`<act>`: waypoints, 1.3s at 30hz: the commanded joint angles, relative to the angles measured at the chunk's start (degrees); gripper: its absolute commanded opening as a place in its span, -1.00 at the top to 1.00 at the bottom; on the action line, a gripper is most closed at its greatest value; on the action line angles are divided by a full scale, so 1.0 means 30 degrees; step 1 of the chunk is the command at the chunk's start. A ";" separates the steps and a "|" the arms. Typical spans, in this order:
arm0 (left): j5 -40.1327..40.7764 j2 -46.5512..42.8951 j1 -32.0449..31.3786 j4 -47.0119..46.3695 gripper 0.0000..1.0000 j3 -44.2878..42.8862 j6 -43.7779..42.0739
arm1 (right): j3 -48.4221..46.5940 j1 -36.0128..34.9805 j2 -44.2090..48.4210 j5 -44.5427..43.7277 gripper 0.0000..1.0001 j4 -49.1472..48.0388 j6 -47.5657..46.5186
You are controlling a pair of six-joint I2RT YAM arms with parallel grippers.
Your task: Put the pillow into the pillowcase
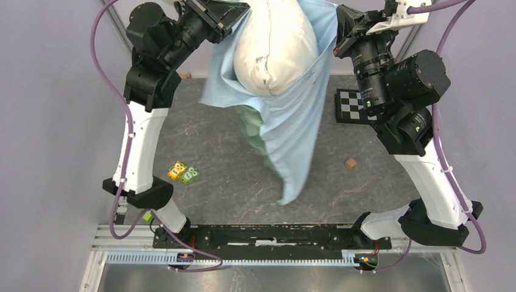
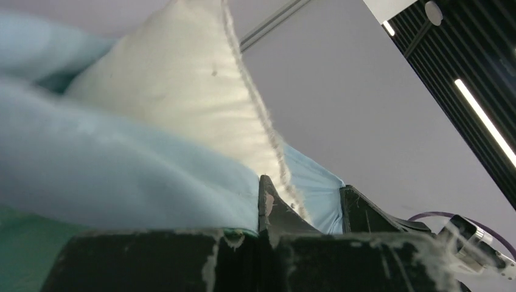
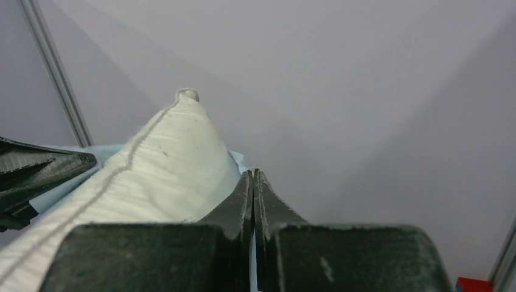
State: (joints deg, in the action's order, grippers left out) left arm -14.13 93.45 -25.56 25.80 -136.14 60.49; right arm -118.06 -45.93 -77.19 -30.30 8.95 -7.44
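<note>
While toy blocks point(image 1: 184, 173), a brown cube point(image 1: 350, 163) and a checkerboard point(image 1: 349, 104) lie below, our left gripper point(image 2: 266, 190) and right gripper point(image 3: 252, 182) each clamp the pillowcase point(image 1: 295, 131), the pillow point(image 1: 274, 48) partly inside.

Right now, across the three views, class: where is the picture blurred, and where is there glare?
Top external: sharp, evenly lit, the pillow brightest. Left wrist: the near pillowcase fold is blurred; a ceiling light strip glares at right. Right wrist: the pillow's seam is fairly crisp, no glare.
</note>
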 commanded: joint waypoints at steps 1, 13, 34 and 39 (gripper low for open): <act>-0.0342 0.0969 0.0404 0.1038 0.95 -0.4811 -0.1506 | -0.1020 0.0135 0.0499 0.1497 1.00 -0.3582 0.0068; 0.0582 -0.0681 0.0978 0.1415 0.95 0.2737 -0.2958 | -0.2158 0.0150 -0.1455 0.2920 0.99 -0.3146 0.0116; 0.3610 -0.5234 -0.3350 0.0527 0.95 1.8747 -0.4992 | -0.3806 0.0135 -0.4868 0.6001 0.99 -0.2518 0.3069; 0.4857 -0.6066 -0.1907 0.1260 0.95 1.9021 -0.5529 | -0.1016 0.0135 -0.3403 0.5446 1.00 0.0159 0.4248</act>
State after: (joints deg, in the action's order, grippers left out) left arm -3.51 80.01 -35.22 33.04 -78.30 46.70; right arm -125.99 -45.36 -89.89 -13.78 2.39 1.26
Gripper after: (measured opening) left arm 0.032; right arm 0.006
